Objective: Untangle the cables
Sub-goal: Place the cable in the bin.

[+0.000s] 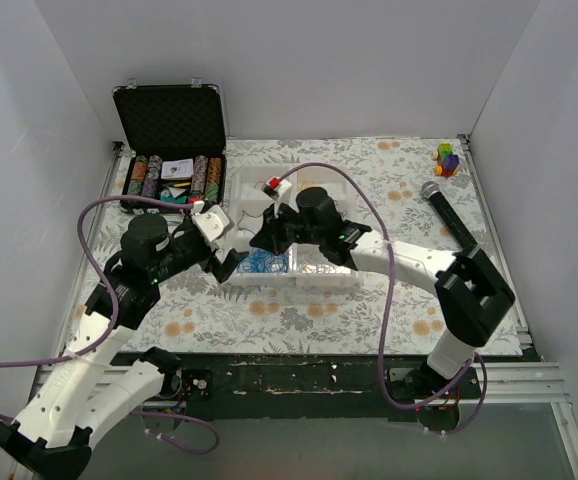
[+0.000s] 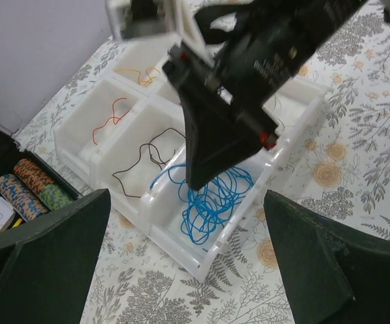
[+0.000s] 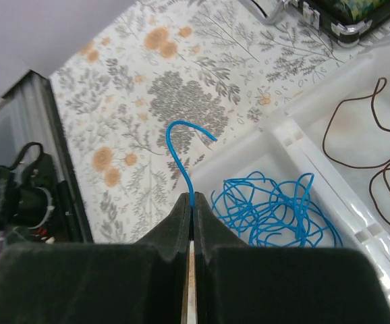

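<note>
a white divided tray [image 1: 329, 281] sits mid-worktop, a little toward the far edge. the cables are sorted into it. a loose heap of blue cables [image 2: 212, 202] lies in its near-left compartment. a dark cable [image 2: 148, 158], a red one [image 2: 110, 118] and a yellow one [image 2: 141, 73] each lie in their own cells further back. the right gripper [image 3: 190, 202] hangs over the blue cell, jaws pressed together on a single blue strand [image 3: 178, 145] whose free end curls up past the tips. the left gripper [image 2: 188, 270] hovers just off the tray's near-left corner, jaws wide apart, holding nothing. an open case of poker chips [image 1: 169, 120] stands at the far left corner, and a microphone [image 1: 449, 210] lies by the right edge.
</note>
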`<state>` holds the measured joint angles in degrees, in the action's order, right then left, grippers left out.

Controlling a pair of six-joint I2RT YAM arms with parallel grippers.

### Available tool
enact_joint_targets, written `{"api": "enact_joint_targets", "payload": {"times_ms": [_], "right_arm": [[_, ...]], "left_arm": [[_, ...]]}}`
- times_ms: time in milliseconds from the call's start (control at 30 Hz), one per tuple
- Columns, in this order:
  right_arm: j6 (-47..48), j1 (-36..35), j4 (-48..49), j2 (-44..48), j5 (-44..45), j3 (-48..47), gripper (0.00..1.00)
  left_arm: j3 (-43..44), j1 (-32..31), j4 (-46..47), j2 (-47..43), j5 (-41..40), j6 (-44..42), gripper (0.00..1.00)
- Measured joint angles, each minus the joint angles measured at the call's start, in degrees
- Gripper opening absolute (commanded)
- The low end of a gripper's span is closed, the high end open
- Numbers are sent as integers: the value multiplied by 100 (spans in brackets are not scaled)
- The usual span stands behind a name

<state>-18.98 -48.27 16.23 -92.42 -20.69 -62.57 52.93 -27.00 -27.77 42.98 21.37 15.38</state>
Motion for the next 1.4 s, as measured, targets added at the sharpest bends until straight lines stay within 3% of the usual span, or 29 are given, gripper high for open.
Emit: {"api": "enact_joint_targets", "payload": {"times_ms": [200,433,667,900,1000,1167,1300,1400], "right_arm": [[970,-420,-1036,-988,1117,-1025,1],[1722,-402,-1858,-1392,2238,-1821,1],[1875,-431,-2194,-1478,2417,-1884,1],[1517,-619,-2275,-1482,2288,-1377,1],[1309,-634,-2356,-1482,2179,-1285,29],[1073,-632,-2461,-1480,2094,-1316,57],[968,-612,-2765,-1375,2070,-1497,75],[938,-605,-3005,-1097,2065,-1716,81]], "left_arm": [[420,0,-20,144,-157,208,98],[662,0,-52,-22,-313,245,98],[758,0,-181,-63,-417,251,98],[997,0,-227,76,-671,520,98],[1034,0,-223,98,-835,713,98],[990,0,-160,149,-1095,957,98],[968,0,-74,393,-1307,1113,98],[968,7,-57,667,-1429,1239,98]]}}
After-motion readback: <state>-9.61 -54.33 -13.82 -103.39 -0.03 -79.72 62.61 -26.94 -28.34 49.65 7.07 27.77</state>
